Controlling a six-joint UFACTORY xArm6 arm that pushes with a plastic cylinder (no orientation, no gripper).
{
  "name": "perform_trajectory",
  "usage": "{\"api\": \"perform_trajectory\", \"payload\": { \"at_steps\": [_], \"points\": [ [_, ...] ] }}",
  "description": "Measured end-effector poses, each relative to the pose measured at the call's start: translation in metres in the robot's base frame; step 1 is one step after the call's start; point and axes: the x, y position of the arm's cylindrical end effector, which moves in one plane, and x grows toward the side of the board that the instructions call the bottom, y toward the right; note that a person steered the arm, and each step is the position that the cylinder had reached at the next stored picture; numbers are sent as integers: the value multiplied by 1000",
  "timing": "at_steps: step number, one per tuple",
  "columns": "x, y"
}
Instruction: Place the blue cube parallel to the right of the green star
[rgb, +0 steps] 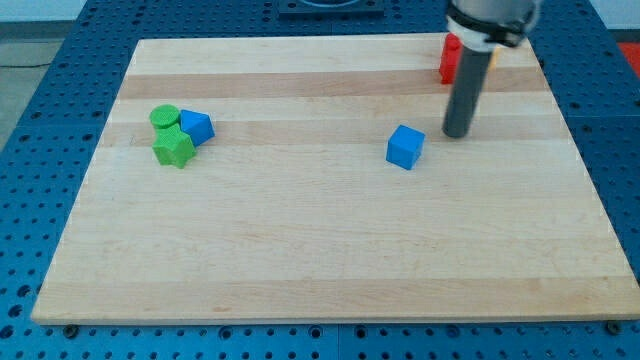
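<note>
The blue cube (405, 147) lies on the wooden board (330, 250) right of the view's middle. The green star (174, 148) lies at the view's left, touching a green cylinder (164, 117) above it and a second blue block (197, 127), wedge-like, at its upper right. My tip (457, 134) rests on the board just to the right of and slightly above the blue cube, a small gap between them. The rod rises from it to the view's top.
A red block (450, 58) stands near the board's top right, partly behind the rod, with a sliver of yellow (492, 58) showing on the rod's other side. Blue perforated table surrounds the board.
</note>
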Motion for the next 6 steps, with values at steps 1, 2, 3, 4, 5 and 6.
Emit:
{"api": "perform_trajectory", "payload": {
  "at_steps": [1, 2, 3, 4, 5, 6],
  "points": [
    [14, -31],
    [14, -80],
    [15, -119],
    [17, -157],
    [34, -175],
    [45, -199]
  ]
}}
